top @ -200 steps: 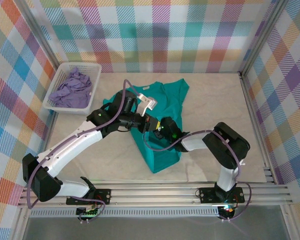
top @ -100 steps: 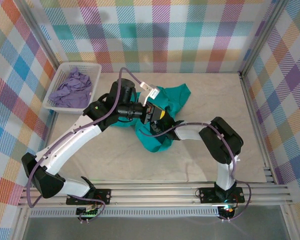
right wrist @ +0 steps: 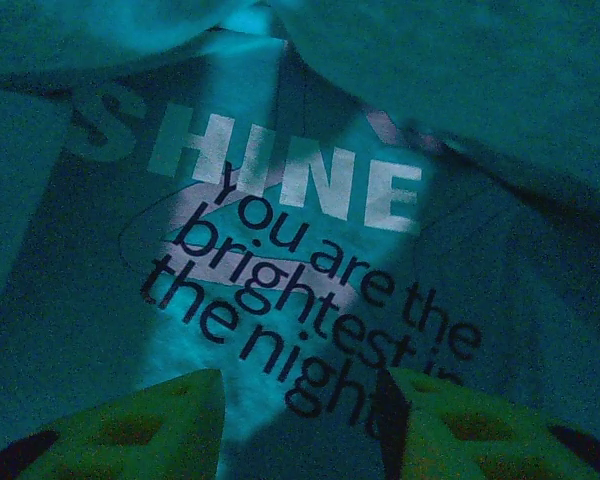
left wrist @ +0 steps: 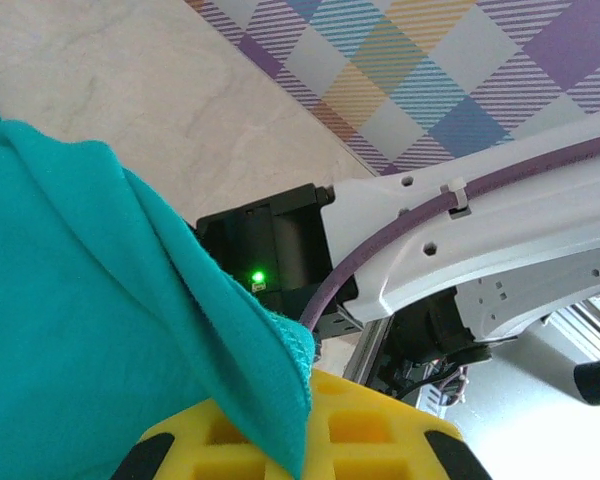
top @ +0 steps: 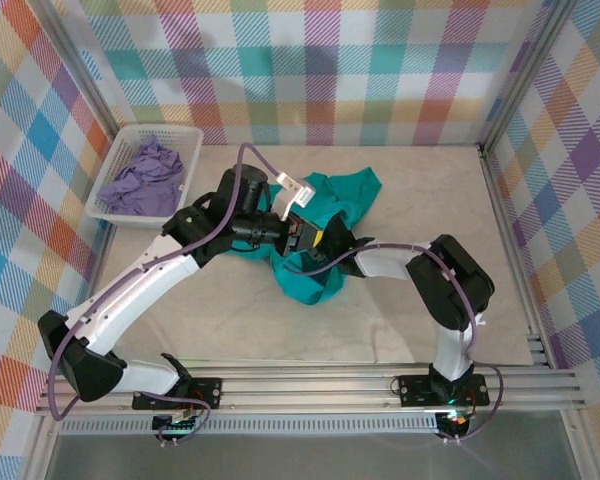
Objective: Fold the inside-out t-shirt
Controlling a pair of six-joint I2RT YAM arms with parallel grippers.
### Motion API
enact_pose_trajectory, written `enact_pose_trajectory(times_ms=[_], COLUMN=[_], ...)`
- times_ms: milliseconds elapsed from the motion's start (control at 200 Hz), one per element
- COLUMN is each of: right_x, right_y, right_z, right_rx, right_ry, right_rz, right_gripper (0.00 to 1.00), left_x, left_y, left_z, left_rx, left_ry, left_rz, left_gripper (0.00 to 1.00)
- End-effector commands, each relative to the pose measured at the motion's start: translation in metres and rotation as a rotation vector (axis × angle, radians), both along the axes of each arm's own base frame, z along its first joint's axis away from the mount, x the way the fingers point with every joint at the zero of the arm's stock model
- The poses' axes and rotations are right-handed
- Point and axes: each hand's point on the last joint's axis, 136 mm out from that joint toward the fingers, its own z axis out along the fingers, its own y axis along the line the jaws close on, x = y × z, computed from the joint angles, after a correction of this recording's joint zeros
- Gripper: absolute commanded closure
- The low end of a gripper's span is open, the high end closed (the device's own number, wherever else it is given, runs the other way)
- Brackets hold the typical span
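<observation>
- Bunched now, the t-shirt (top: 352,190) no longer lies flat; it heaps at the middle of the table (top: 430,300), toward the far edge.
- Pressed together, the left gripper (left wrist: 288,445) pinches its edge; the right gripper (right wrist: 300,420), spread, reaches inside.
- Likely turning it right-side out; folding waits.

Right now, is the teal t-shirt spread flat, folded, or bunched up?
Bunched up. The teal t-shirt sits in a crumpled heap, and the left gripper is shut on a fold of it.
</observation>
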Motion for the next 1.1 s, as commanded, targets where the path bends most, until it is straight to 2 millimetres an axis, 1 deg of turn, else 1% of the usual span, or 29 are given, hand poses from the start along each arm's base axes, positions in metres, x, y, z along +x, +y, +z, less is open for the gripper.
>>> enact_pose_trajectory(times_ms=[0,50,115,165,295,365,480,630,710,770,850,965,1030,1100], right_x=[0.018,0.023,0.034,0.04,0.046,0.051,0.057,0.063,0.064,0.064,0.06,0.047,0.038,0.031], right_y=[-0.008,-0.012,-0.02,-0.022,-0.013,-0.011,-0.006,-0.005,-0.005,-0.004,-0.007,-0.017,-0.024,-0.029], right_z=[0.018,0.018,0.018,0.016,0.0,-0.006,-0.008,-0.019,-0.021,-0.024,-0.033,-0.048,-0.056,-0.06], right_rx=[-0.101,-0.114,-0.132,-0.135,-0.176,-0.201,-0.207,-0.26,-0.278,-0.283,-0.308,-0.365,-0.396,-0.405], right_ry=[-0.141,-0.15,-0.161,-0.15,-0.127,-0.12,-0.096,-0.066,-0.05,-0.032,0.017,0.11,0.175,0.232], right_rz=[0.074,0.088,0.072,0.078,0.13,0.14,0.144,0.157,0.16,0.165,0.169,0.182,0.186,0.187], right_gripper=[0.56,0.56,0.56,0.56,0.54,0.51,0.45,0.39,0.37,0.35,0.32,0.31,0.35,0.47], left_x=[-0.005,-0.007,-0.009,-0.012,-0.015,-0.016,-0.019,-0.023,-0.027,-0.028,-0.021,-0.003,0.009,0.021], left_y=[0.011,0.01,0.009,0.007,0.004,0.001,-0.006,-0.013,-0.013,-0.012,-0.009,0.002,0.012,0.025], left_z=[0.017,0.018,0.022,0.025,0.035,0.044,0.058,0.078,0.092,0.097,0.093,0.09,0.093,0.096], left_rx=[-0.009,-0.011,-0.027,-0.041,-0.078,-0.095,-0.124,-0.157,-0.179,-0.184,-0.16,-0.114,-0.096,-0.078], left_ry=[-0.053,-0.05,-0.047,-0.042,-0.052,-0.06,-0.073,-0.099,-0.125,-0.144,-0.162,-0.196,-0.228,-0.259], left_rz=[0.01,0.005,-0.008,-0.023,-0.041,-0.053,-0.084,-0.117,-0.129,-0.127,-0.088,0.037,0.129,0.231], left_gripper=[1.0,1.0,1.0,1.0,1.0,1.0,1.0,1.0,1.0,1.0,1.0,1.0,1.0,1.0])
